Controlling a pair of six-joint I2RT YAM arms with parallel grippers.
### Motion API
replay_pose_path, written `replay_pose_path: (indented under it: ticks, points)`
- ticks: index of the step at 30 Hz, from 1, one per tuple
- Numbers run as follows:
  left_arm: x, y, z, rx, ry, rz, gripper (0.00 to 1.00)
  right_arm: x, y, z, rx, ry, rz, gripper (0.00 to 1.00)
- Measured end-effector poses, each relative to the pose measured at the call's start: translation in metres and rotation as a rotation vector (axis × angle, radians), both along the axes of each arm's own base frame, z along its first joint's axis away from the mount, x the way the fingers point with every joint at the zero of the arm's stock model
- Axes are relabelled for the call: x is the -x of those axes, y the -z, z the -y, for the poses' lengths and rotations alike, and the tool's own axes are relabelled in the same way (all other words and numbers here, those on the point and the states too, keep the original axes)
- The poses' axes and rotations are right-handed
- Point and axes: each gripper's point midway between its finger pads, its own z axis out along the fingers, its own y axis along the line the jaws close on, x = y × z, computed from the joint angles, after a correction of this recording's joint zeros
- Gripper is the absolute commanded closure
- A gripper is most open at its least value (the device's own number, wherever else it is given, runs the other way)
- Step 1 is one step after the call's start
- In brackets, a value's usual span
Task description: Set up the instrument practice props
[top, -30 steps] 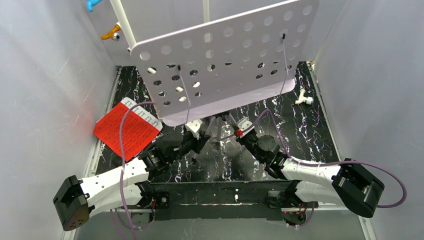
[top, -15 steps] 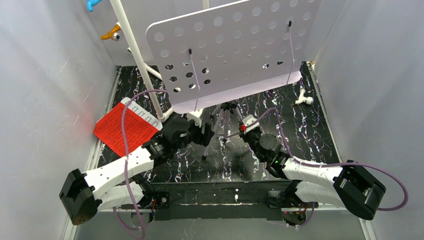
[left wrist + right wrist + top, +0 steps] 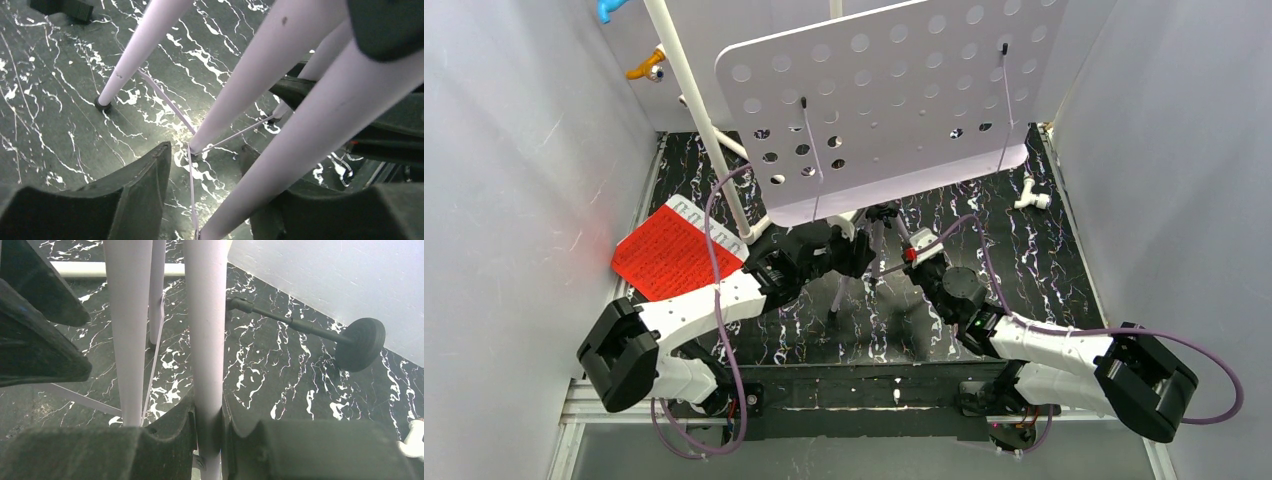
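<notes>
Smooth matt lilac plastic music stand [image 3: 894,100]; glossy black marbled table [image 3: 1054,280]; matt, slightly rough left fingers [image 3: 135,200].

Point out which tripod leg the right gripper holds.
The rightmost leg in the right wrist view, pinched in the right gripper; the other two pass outside it.

bright even light, wrist foregrounds blurred

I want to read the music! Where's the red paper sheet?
In the top view, the red music sheet lies flat on the left side of the black marbled table, beside the white plastic pipe.
</notes>
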Motion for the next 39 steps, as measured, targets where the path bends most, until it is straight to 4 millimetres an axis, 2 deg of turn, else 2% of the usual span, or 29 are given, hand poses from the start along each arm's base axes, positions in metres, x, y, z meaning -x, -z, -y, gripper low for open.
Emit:
replay_pose_path:
  ticks: [3,4,5,7,10,11,14,15,18,20,21,23,24,27,32,36,39]
  points:
    - [-0.003,0.006,0.007,-0.003,0.014,0.003,0.88,-0.001,0.0,0.0,-0.002,0.007,-0.008,0.99]
    - [-0.001,0.007,0.011,-0.006,0.026,0.006,0.93,-0.002,0.0,0.0,-0.002,0.013,-0.013,0.95]
    - [-0.001,0.007,0.012,-0.019,0.042,0.026,0.96,-0.002,0.0,-0.001,-0.004,0.016,-0.019,0.83]
    - [0.004,0.006,0.018,-0.037,0.085,0.061,0.99,-0.003,-0.003,-0.005,-0.012,0.016,-0.024,0.63]
    - [0.0,0.005,0.016,-0.048,0.07,0.079,1.0,-0.002,0.004,-0.005,0.007,0.037,-0.051,0.43]
    - [-0.002,0.005,0.015,-0.051,0.062,0.084,1.0,0.0,0.009,-0.007,0.017,0.038,-0.065,0.39]
    - [-0.003,0.005,0.014,-0.047,0.056,0.097,1.0,-0.012,0.0,-0.019,0.03,0.069,-0.06,0.37]
    - [-0.003,0.005,0.014,-0.047,0.057,0.1,1.0,-0.014,-0.002,-0.021,0.033,0.077,-0.055,0.38]
    - [-0.003,0.005,0.014,-0.039,0.057,0.107,1.0,-0.028,-0.023,-0.025,0.007,0.141,-0.009,0.75]
    - [-0.002,0.005,0.011,-0.037,0.055,0.121,1.0,-0.037,-0.03,-0.019,0.005,0.188,0.041,0.91]
    - [0.002,0.007,0.001,-0.057,0.056,0.144,1.0,-0.042,-0.024,-0.021,0.052,0.178,0.069,0.95]
    - [0.004,0.009,-0.015,-0.07,0.054,0.163,1.0,-0.045,-0.015,-0.021,0.087,0.086,0.067,0.99]
    - [0.01,0.009,-0.029,-0.075,0.053,0.17,1.0,-0.04,0.0,-0.023,0.118,0.003,0.03,0.99]
    - [0.02,0.009,-0.043,-0.074,0.048,0.158,1.0,-0.028,0.0,-0.027,0.116,-0.135,0.029,0.99]
    - [0.019,0.008,-0.046,-0.073,0.025,0.148,1.0,-0.022,-0.002,-0.028,0.086,-0.196,0.021,0.99]
    - [0.023,0.015,-0.044,-0.053,0.045,0.135,1.0,-0.008,0.007,-0.02,0.057,-0.207,-0.002,0.99]
    - [0.031,0.031,-0.039,-0.055,0.07,0.116,1.0,0.001,0.022,-0.006,0.069,-0.204,-0.018,0.99]
